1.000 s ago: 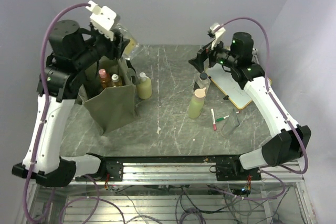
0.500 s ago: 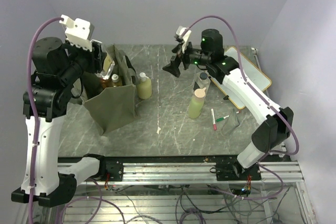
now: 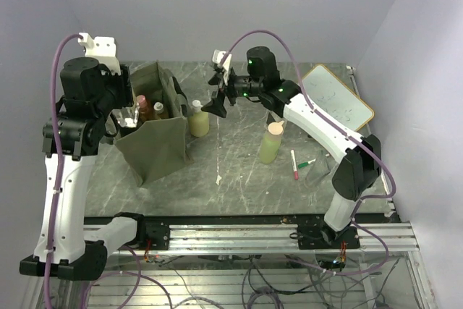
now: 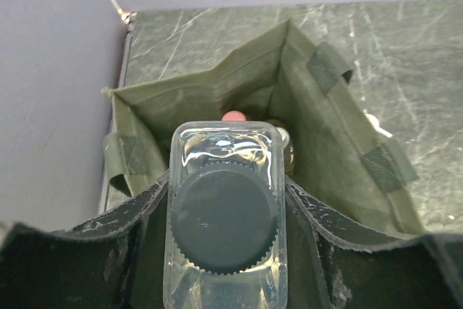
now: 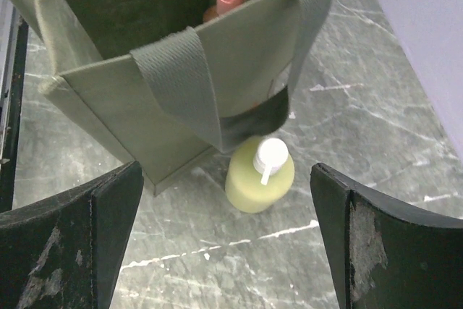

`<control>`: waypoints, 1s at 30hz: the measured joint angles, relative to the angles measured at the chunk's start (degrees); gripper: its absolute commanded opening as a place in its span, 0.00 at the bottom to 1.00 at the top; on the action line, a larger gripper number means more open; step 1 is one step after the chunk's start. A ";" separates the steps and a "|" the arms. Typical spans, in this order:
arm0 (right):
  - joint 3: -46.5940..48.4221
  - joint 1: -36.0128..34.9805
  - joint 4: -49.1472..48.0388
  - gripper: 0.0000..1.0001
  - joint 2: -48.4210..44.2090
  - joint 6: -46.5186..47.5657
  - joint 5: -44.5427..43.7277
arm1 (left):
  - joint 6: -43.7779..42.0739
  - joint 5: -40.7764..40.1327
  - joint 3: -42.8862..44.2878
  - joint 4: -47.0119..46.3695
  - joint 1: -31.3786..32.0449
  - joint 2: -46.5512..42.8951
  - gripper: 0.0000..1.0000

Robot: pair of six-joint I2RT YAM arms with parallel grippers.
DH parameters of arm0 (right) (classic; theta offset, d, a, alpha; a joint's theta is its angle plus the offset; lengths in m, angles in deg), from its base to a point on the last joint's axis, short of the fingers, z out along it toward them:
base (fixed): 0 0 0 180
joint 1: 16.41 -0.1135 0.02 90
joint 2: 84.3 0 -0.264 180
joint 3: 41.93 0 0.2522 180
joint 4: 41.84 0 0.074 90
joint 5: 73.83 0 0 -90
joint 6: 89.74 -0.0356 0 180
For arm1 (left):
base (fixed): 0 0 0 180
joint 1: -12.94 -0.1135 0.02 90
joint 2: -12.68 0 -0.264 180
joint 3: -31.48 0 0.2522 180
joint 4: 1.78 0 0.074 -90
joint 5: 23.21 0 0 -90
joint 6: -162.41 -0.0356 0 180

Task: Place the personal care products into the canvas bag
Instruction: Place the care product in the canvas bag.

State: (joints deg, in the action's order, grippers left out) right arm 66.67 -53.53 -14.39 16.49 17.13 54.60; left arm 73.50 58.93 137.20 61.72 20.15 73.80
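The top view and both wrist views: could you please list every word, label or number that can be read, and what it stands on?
No legible text anywhere.
whiteboard: faint marks, too small to read.
clear bottle: plain black cap, no print seen.
yellow-green bottle: no label seen.
canvas bag: plain fabric, no print.

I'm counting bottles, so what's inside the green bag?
Two bottles show inside the canvas bag: an orange bottle with a pink cap and an amber bottle. The left gripper holds a clear bottle at the opening. Its walls hide the bottom.
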 measured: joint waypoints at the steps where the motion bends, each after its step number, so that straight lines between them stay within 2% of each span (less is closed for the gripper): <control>1: 0.61 -0.48 0.09 1.00 0.44 0.35 0.15 | 0.35 -1.03 -0.50 0.09 -0.11 0.09 0.07; 7: 4.79 -2.84 0.87 0.99 4.26 2.12 0.96 | 1.46 -6.58 -2.80 0.22 -1.14 1.11 0.07; 17: 9.44 -4.96 1.42 0.96 11.28 2.84 1.77 | 2.99 -10.80 -3.41 -0.76 -3.78 2.62 0.07; 30: 9.49 -6.88 0.76 0.94 12.09 2.86 2.54 | 4.52 -12.94 -5.53 -4.74 -4.02 6.99 0.07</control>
State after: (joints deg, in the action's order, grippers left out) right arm 76.16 -60.42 -13.62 28.58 19.99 57.14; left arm 78.02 45.99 131.67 56.97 16.12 80.80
